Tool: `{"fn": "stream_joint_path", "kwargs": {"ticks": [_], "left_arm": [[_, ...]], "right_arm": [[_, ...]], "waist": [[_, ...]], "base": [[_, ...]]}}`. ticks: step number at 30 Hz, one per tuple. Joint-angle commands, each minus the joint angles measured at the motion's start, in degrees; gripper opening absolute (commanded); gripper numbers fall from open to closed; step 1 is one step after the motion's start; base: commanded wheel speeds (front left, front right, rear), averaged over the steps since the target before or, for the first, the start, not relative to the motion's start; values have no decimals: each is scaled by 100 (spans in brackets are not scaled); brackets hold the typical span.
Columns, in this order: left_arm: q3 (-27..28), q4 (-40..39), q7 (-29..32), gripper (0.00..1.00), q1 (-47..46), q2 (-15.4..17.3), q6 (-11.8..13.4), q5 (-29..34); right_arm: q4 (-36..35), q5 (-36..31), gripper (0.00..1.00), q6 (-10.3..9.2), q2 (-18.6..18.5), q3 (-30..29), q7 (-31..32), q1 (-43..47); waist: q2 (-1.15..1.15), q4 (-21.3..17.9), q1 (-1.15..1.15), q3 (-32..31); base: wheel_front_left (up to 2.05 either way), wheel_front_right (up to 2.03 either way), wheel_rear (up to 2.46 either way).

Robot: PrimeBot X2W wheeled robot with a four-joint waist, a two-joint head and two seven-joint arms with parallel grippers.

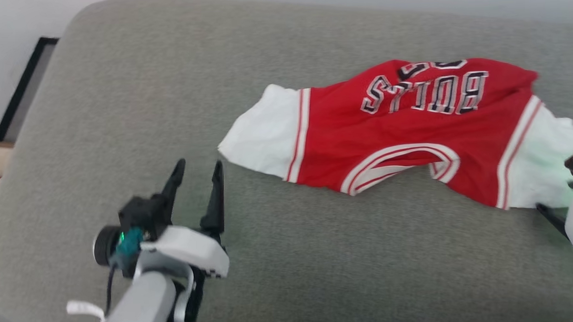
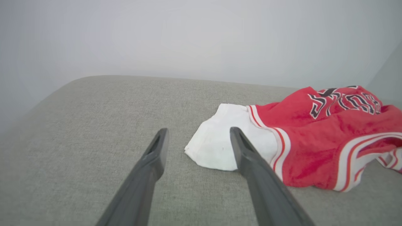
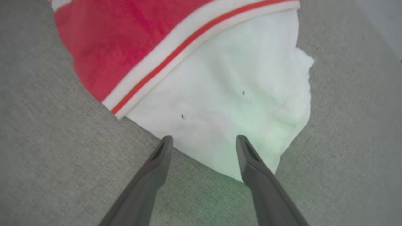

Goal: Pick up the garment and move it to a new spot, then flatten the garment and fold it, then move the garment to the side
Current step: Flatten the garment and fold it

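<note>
The garment (image 1: 399,128), a red jersey with white sleeves, striped trim and black lettering, lies rumpled on the grey cushion (image 1: 146,89), collar toward me. My left gripper (image 1: 198,168) stands open and empty just left of the left white sleeve (image 2: 216,138), a short gap away. At the right edge my right gripper (image 3: 204,139) is open over the near edge of the right white sleeve (image 3: 232,94), nothing pinched between its fingers. The garment (image 3: 125,40) fills the top of that view.
The cushion's rounded left edge (image 1: 33,141) drops off beside a dark frame (image 1: 22,89) against the pale wall. Bare grey fabric stretches to the left of and in front of the jersey.
</note>
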Motion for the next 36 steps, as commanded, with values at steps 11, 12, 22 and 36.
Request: {"fn": "stream_joint_path", "kwargs": {"ticks": [11, 12, 22, 36], "left_arm": [[1221, -374, -27, 100, 686, -699, -706, 1345], [1271, -376, -27, 100, 636, -711, -790, 1409], [740, 34, 861, 100, -640, 117, -1742, 1237], [-1805, 221, 4693, 100, -2726, 1402, -1759, -2137]], "right_arm": [[824, 399, 37, -16, 4, 870, 157, -218], [861, 409, 8, -16, 7, 922, 155, -235], [1128, 527, 0, -16, 120, 1057, -33, -557], [874, 482, 0, -29, 193, 1179, -118, -1117]], "waist": [[0, 281, 0, 251], [0, 274, 0, 263], [0, 28, 0, 324], [0, -414, 0, 842]], "base": [[0, 0, 0], [0, 0, 0], [0, 0, 0], [0, 0, 0]]}}
